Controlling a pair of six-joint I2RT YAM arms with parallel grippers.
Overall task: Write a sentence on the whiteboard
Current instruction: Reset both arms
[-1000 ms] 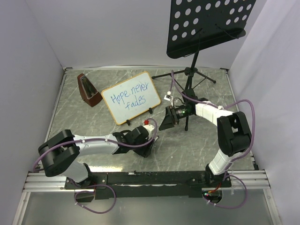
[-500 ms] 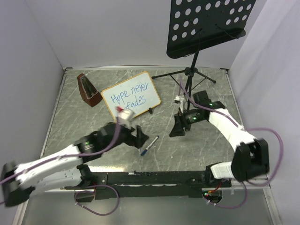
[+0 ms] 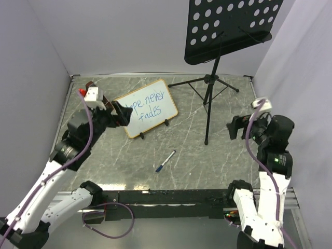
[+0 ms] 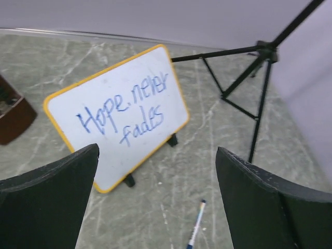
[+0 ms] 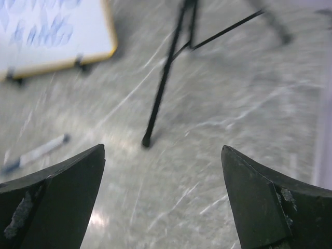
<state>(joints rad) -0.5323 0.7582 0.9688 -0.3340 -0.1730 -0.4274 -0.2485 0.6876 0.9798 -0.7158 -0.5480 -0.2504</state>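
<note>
The whiteboard (image 3: 153, 106) leans on its two black feet at the back left of the table, its tan frame unbroken. The sentence (image 3: 150, 105) in blue reads "Hope never fades" in two lines (image 4: 124, 111). A blue-and-white marker (image 3: 165, 161) lies loose on the table in front of the board (image 4: 196, 224). My left gripper (image 3: 120, 113) hangs raised and open over the board's left end, nothing between its fingers (image 4: 157, 150). At the far right my right gripper (image 3: 237, 127) is lifted and open, empty too (image 5: 162, 149). The board (image 5: 57, 31) shows blurred at the right wrist view's top left.
A black music stand rises at the back right, with its perforated plate (image 3: 231, 26) overhead and its tripod legs (image 3: 207, 104) on the table. A brown wooden object (image 4: 13, 116) stands left of the board. White walls close in on three sides.
Both arms have drawn back and up from the table's middle, left arm to the left, right arm to the right. The marker, let go by the left gripper, lies on the table. Both grippers opened wider.
</note>
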